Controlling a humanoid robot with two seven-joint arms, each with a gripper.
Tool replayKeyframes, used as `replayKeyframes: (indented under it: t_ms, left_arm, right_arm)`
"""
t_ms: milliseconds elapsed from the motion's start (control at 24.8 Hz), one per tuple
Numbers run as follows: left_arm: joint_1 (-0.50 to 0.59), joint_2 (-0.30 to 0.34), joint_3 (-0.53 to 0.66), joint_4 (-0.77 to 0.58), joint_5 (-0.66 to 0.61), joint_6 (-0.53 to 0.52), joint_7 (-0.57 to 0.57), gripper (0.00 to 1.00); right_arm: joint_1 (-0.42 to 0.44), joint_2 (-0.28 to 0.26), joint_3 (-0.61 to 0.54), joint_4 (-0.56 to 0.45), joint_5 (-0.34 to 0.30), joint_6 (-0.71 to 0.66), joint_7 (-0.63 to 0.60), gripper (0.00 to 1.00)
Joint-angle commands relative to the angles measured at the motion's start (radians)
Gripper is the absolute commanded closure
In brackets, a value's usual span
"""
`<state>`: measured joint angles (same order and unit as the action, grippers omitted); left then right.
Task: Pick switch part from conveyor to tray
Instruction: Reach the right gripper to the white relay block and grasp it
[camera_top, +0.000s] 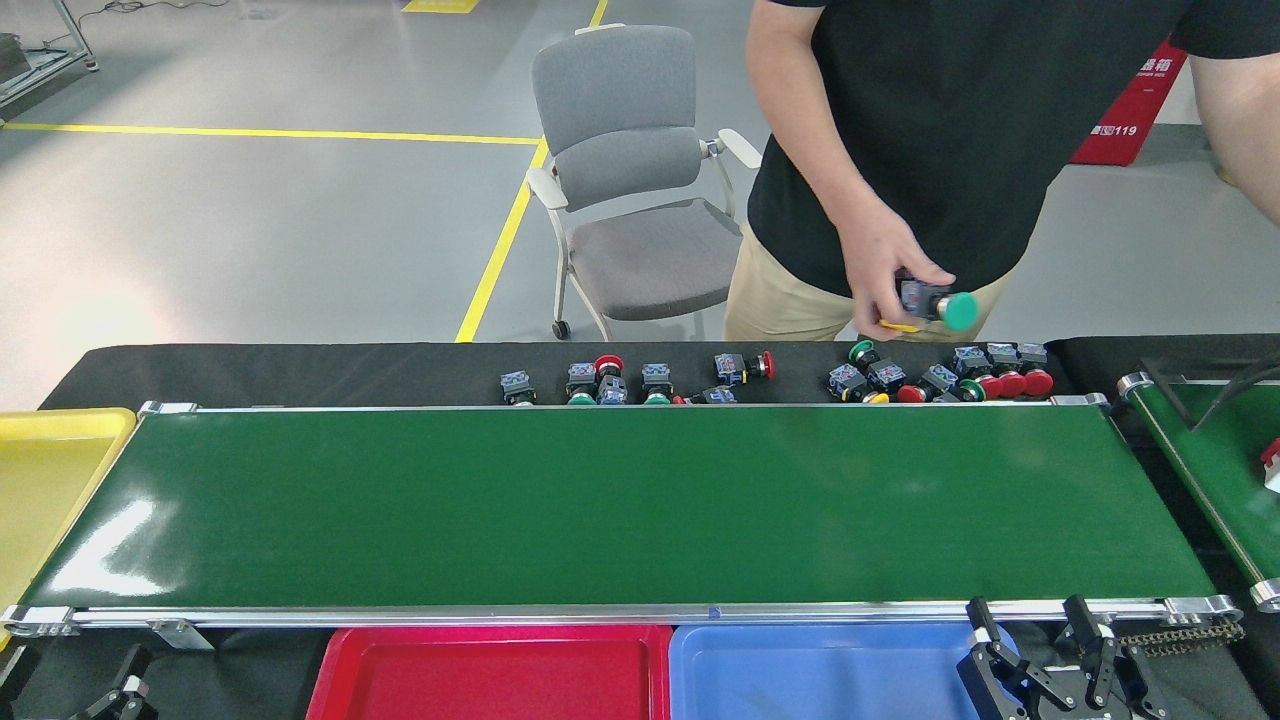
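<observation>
Head view showed the conveyor (620, 500) with nothing on its belt. Switch parts (940, 380) sat in a row on the black cloth just behind the far rail. A person's hand (885, 265) held a green-capped switch part (940, 305) above that row. The right gripper (1045, 655) hung near the blue tray (810, 675), fingers spread, gripping nothing. The left gripper (120, 690) was mostly cut off; couldn't tell its state. A red tray (490, 675) lay beside the blue.
</observation>
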<state>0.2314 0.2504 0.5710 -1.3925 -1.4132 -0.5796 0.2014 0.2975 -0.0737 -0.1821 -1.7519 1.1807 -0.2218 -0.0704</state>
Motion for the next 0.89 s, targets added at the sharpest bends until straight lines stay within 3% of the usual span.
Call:
replayKeyframes:
  t_ms: [0, 847]
  left_arm:
    - [-0.006, 0.004, 0.003, -0.013, 0.000, 0.003, 0.007, 0.00]
    - [-0.015, 0.003, 0.001, -0.006, 0.002, -0.002, 0.007, 0.00]
  right_arm:
    - [-0.009, 0.000, -0.005, -0.011, -0.003, -0.001, -0.008, 0.00]
    - [-0.009, 0.003, -0.005, -0.014, -0.024, -0.002, -0.020, 0.00]
